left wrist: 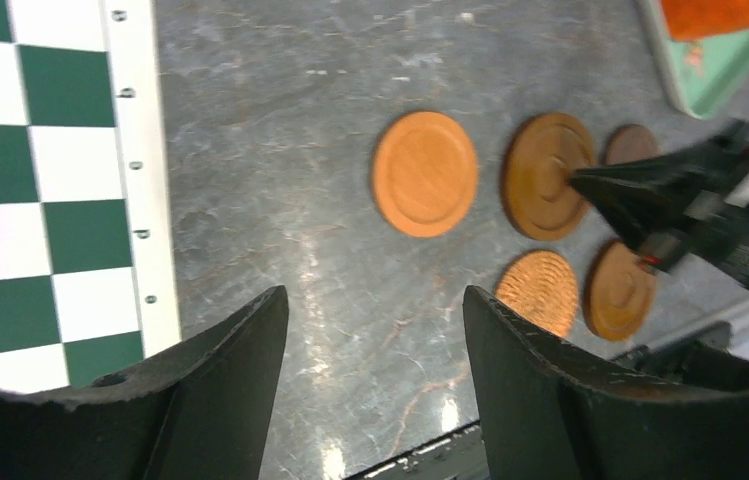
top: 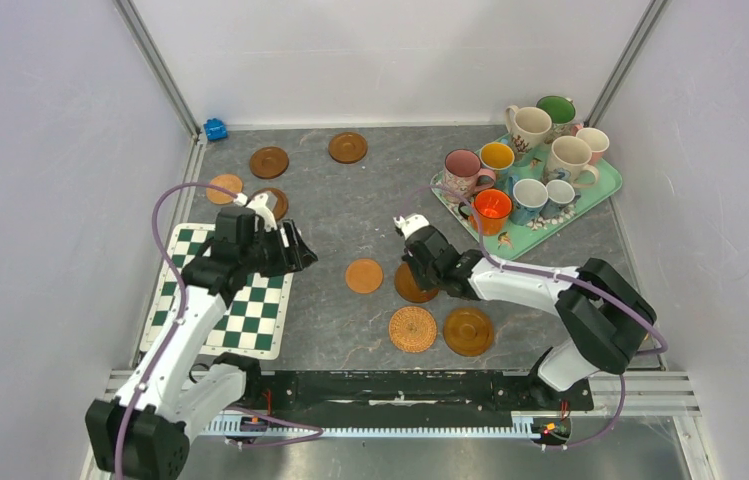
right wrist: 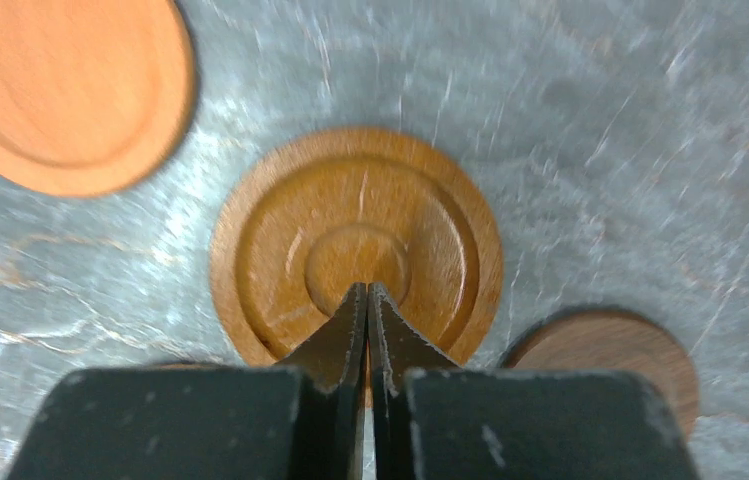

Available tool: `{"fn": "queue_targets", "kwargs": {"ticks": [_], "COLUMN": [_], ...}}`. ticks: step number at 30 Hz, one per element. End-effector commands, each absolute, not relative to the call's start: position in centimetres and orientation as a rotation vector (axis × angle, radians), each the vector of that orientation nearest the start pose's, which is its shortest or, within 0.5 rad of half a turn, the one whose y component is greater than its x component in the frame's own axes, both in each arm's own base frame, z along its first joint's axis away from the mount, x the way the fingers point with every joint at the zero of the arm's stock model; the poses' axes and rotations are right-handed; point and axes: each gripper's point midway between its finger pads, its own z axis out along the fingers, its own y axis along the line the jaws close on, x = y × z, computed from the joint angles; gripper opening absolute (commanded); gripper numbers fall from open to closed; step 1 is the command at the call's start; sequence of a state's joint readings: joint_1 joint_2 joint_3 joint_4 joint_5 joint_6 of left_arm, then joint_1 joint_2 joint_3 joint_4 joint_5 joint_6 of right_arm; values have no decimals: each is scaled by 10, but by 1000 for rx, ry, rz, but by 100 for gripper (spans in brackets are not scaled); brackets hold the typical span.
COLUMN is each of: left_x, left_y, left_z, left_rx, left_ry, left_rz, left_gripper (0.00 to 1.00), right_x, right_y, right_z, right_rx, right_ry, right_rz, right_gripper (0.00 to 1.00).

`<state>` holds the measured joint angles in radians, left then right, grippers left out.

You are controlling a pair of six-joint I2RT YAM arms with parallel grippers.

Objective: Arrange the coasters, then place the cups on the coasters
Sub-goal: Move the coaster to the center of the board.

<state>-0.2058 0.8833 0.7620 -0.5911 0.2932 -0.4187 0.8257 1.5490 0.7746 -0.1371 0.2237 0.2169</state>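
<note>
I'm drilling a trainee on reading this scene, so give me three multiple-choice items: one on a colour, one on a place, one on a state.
1. The checkered mat is: A red and white; B green and white; C blue and yellow.
2. The cups stand: A on the mint tray; B on the mat; C stacked in a pile.
3. The right tool is: A wide open; B gripping a cup; C shut over a brown coaster.

Answers: 1 B, its squares are green and white. 2 A, every cup sits on the tray at the far right. 3 C, its jaws meet, tips above the coaster's centre.
</note>
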Motion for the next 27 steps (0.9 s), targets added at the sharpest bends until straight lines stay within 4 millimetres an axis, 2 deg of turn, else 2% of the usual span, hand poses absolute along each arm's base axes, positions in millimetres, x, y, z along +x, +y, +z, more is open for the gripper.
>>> {"fn": "queue_targets", "kwargs": {"ticks": [1, 5, 8, 12, 15, 17, 21, 27], "left_x": [274, 321, 359, 412, 442, 458, 483, 499], "left_y": [-100, -70, -50, -27, -13, -8, -13, -11], "left_z": [162, 168, 175, 166, 147, 127, 99, 69], "left_rx": [-236, -465, -581, -665, -691, -700, -667, -633], "left_ry": [2332, 2279, 2206, 2160, 2177, 2214, 2273, 2326], "left_rz": [-485, -297, -249, -247, -201, -173, -202, -168], "left_gripper": [71, 70, 70, 70, 69, 69, 66, 67], "right_x": [291, 290, 281, 265, 258, 254, 247, 243], "right_y": [260, 265, 264, 257, 251, 249, 245, 239], "right_z": [95, 125, 140, 153, 157, 160, 159, 158], "right_rx": [-643, -620, -601, -576, -559, -550, -547, -525], "right_ry": [2212, 2137, 2095, 2042, 2018, 2008, 2004, 2006], "right_rz": [207, 281, 348, 437, 460, 478, 494, 499], "right_gripper": [0, 1, 1, 1, 1, 1, 1, 1]}}
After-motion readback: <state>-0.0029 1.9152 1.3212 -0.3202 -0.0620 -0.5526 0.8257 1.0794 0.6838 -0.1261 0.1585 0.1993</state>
